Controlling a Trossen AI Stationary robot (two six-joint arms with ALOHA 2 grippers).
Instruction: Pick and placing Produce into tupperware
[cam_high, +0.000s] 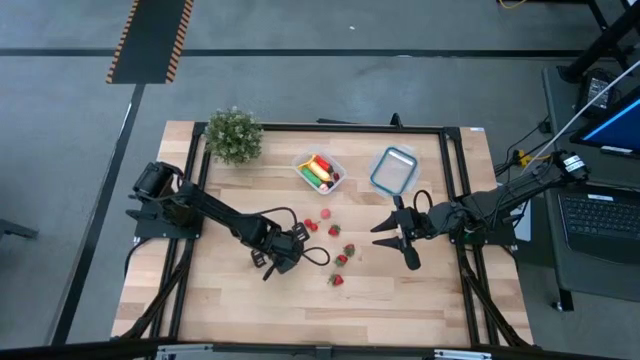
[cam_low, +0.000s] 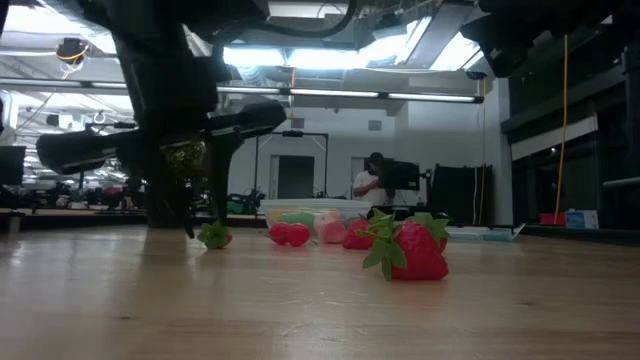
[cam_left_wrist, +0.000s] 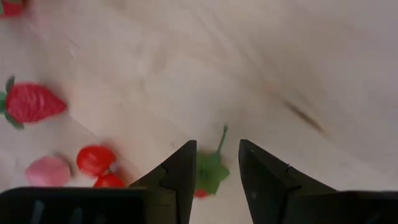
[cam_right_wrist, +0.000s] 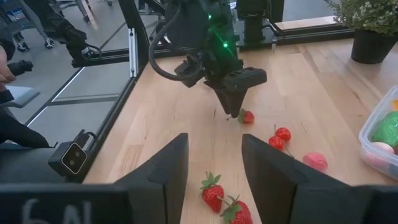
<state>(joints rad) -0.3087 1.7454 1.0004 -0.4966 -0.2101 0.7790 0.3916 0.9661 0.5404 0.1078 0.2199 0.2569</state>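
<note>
The left gripper (cam_left_wrist: 216, 171), fingers apart, straddles a strawberry (cam_left_wrist: 208, 174) at the tub's (cam_high: 320, 171) seven o'clock; the right gripper (cam_high: 397, 240) waits open.

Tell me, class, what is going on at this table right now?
The left gripper is down at the table with its fingers straddling a small strawberry, not yet clamped on it. The right gripper waits open above the wood near the blue-rimmed lid. The tupperware already holds a banana and a green piece. Several strawberries, a pair of cherries and a pink piece lie loose on the table.
</note>
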